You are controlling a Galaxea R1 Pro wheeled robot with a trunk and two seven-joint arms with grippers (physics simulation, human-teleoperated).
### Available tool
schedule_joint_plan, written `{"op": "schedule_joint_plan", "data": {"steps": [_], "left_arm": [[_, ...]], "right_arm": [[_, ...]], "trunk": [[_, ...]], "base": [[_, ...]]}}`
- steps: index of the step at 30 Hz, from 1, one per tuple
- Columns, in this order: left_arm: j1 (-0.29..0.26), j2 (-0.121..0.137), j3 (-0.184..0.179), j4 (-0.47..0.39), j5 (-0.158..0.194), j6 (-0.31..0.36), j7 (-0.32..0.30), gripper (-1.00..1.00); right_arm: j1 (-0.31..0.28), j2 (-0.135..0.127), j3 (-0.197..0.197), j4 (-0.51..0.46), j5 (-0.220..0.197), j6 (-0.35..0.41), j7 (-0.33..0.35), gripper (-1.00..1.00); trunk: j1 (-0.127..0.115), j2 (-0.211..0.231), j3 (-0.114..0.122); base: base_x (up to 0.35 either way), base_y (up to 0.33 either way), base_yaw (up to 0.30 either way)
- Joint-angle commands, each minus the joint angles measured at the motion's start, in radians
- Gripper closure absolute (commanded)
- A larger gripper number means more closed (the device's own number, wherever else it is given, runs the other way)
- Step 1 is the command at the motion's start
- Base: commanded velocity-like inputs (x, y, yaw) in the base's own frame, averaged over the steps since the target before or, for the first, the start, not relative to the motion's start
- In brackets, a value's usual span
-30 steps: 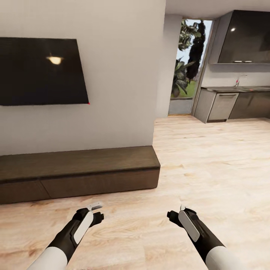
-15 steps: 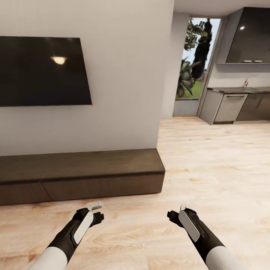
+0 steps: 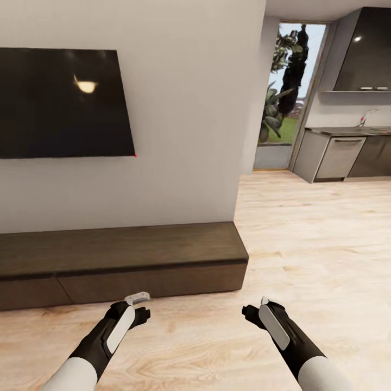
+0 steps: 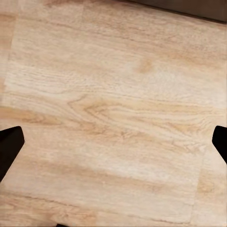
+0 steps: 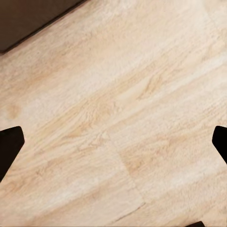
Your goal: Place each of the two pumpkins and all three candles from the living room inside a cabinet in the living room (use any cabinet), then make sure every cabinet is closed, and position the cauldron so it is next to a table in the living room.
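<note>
The long low dark brown cabinet (image 3: 122, 263) stands against the white wall under a black television (image 3: 62, 103), its handleless drawer fronts all closed, so its contents are hidden. Both the left gripper (image 4: 113, 142) and the right gripper (image 5: 113, 142) hang over bare wooden floor (image 3: 304, 244) with fingers spread wide and nothing between them.

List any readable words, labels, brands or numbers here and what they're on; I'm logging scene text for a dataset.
None can be read: the TV screen is blank with only a lamp reflection, the cabinet fronts are plain, and the kitchen units carry no legible markings.
</note>
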Motion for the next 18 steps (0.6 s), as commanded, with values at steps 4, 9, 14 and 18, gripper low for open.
{"op": "schedule_joint_plan", "data": {"steps": [4, 9, 14, 18], "left_arm": [[-0.001, 0.001, -0.002, -0.001, 0.010, 0.003, 0.006, -1.00], [-0.001, 0.000, -0.002, -0.002, 0.010, 0.002, 0.004, -1.00], [-0.001, 0.001, -0.002, -0.008, 0.010, 0.002, 0.000, -1.00], [-0.001, 0.003, -0.001, -0.037, 0.010, 0.003, -0.001, -1.00]], "right_arm": [[-0.001, -0.001, 0.005, -0.002, -0.009, 0.001, -0.010, -1.00], [-0.001, -0.001, 0.005, -0.002, -0.009, 0.001, -0.010, -1.00], [-0.001, -0.001, 0.005, -0.002, -0.009, 0.001, -0.010, -1.00], [-0.001, -0.001, 0.005, -0.002, -0.009, 0.001, -0.010, -1.00]], "trunk": [[0.000, 0.000, -0.001], [0.000, 0.000, -0.001], [0.000, 0.000, -0.001], [0.000, 0.000, -0.001]], "base": [[0.244, 0.184, 0.000], [0.158, 0.206, 0.000], [0.031, 0.045, 0.000], [0.003, 0.005, 0.000]]}}
